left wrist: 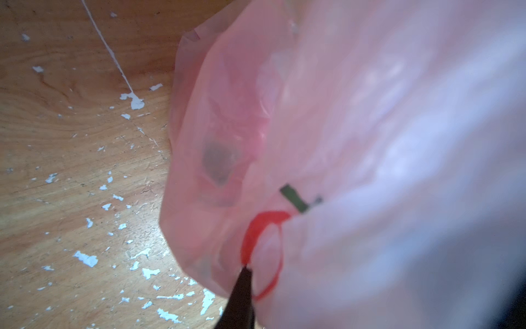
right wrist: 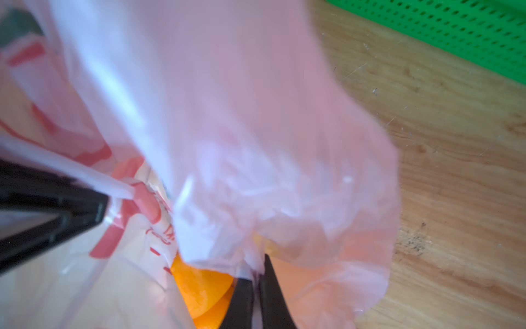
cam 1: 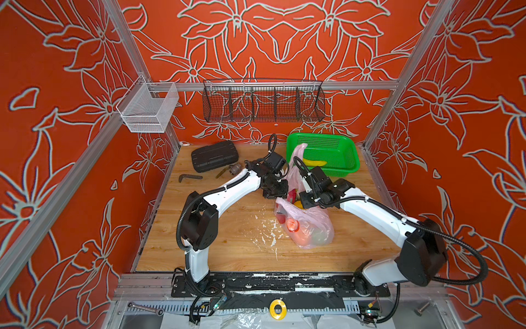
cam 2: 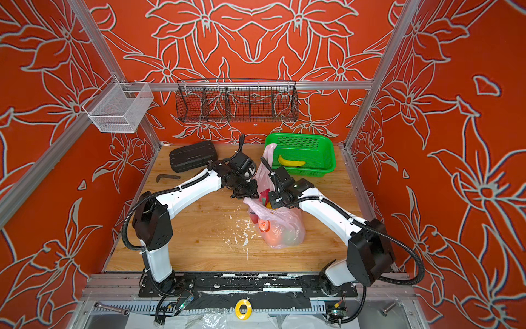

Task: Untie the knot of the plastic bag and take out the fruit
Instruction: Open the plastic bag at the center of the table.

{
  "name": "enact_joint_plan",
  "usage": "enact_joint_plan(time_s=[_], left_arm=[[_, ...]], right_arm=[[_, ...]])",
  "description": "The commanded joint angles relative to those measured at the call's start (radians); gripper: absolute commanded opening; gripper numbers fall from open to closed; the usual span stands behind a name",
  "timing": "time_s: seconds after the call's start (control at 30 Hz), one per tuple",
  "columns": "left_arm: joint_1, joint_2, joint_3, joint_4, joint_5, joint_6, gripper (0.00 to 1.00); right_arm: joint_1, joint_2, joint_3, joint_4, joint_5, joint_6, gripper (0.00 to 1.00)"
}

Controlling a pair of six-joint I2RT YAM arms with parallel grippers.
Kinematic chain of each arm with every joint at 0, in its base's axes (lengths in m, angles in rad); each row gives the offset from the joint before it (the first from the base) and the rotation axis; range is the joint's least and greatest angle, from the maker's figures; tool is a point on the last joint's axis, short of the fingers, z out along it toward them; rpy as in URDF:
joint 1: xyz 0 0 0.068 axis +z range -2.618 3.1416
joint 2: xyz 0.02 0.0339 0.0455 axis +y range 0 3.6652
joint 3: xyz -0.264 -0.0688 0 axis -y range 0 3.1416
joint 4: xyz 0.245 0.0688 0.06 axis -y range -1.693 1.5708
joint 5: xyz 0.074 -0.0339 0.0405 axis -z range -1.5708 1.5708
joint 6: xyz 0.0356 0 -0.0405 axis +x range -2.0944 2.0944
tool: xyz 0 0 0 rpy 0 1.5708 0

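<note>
Pinching the mouth of the plastic bag [cam 1: 310, 230] from nine o'clock, the left jaws are gripping film, the right jaws clamping its three o'clock edge. The knot is looking undone; a banana [cam 1: 314, 163] is lying in the green basket [cam 1: 321, 137] at one o'clock, other fruit [right wrist: 199, 284] sitting bagged.
</note>
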Motion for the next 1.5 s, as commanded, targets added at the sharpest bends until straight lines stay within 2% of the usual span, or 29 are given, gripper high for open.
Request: enact_joint_plan(time_s=[0.0, 0.27, 0.37, 0.53, 0.57, 0.67, 0.77, 0.8, 0.87, 1.0, 1.07, 1.17, 1.23, 1.4, 1.47], left_arm=[[0.026, -0.033, -0.032, -0.006, 0.006, 0.003, 0.12], [0.111, -0.18, -0.179, -0.015, -0.022, 0.026, 0.1], [0.155, -0.26, -0.276, -0.003, -0.023, 0.026, 0.09], [0.181, -0.356, -0.414, 0.026, -0.022, 0.022, 0.1], [0.181, -0.367, -0.439, 0.045, -0.004, 0.019, 0.13], [0.18, -0.385, -0.467, 0.1, 0.065, 0.025, 0.4], [0.181, -0.428, -0.459, 0.126, 0.06, 0.049, 0.64], [0.181, -0.448, -0.453, 0.134, 0.05, 0.07, 0.69], [0.181, -0.488, -0.435, 0.151, 0.038, 0.131, 0.73], [0.16, -0.563, -0.395, 0.206, 0.03, 0.322, 0.75], [0.118, -0.588, -0.366, 0.233, -0.003, 0.45, 0.75], [0.017, -0.593, -0.337, 0.285, -0.094, 0.657, 0.75], [-0.034, -0.559, -0.283, 0.278, -0.132, 0.751, 0.75], [-0.052, -0.377, -0.069, 0.152, -0.096, 0.854, 0.74], [-0.053, -0.317, -0.019, 0.139, -0.115, 0.88, 0.74]], right_arm=[[-0.046, -0.082, -0.026, 0.059, -0.037, 0.012, 0.0], [-0.222, -0.217, -0.085, 0.081, -0.008, -0.004, 0.0], [-0.299, -0.225, -0.084, 0.081, -0.003, -0.017, 0.0], [-0.433, -0.19, -0.054, 0.102, -0.079, 0.018, 0.0], [-0.451, -0.174, -0.044, 0.106, -0.113, 0.022, 0.0], [-0.459, -0.129, -0.001, 0.09, -0.192, 0.02, 0.07], [-0.458, -0.124, 0.027, 0.062, -0.284, 0.029, 0.29], [-0.458, -0.139, 0.035, 0.052, -0.317, 0.038, 0.35], [-0.457, -0.185, 0.032, 0.051, -0.371, 0.057, 0.47], [-0.455, -0.296, 0.008, 0.061, -0.399, 0.098, 0.67], [-0.451, -0.339, 0.019, 0.042, -0.391, 0.095, 0.72], [-0.44, -0.392, 0.051, 0.013, -0.385, 0.082, 0.74], [-0.428, -0.412, 0.072, 0.007, -0.409, 0.074, 0.74], [-0.405, -0.418, 0.119, -0.035, -0.504, 0.077, 0.71], [-0.397, -0.418, 0.125, -0.048, -0.548, 0.087, 0.7]])
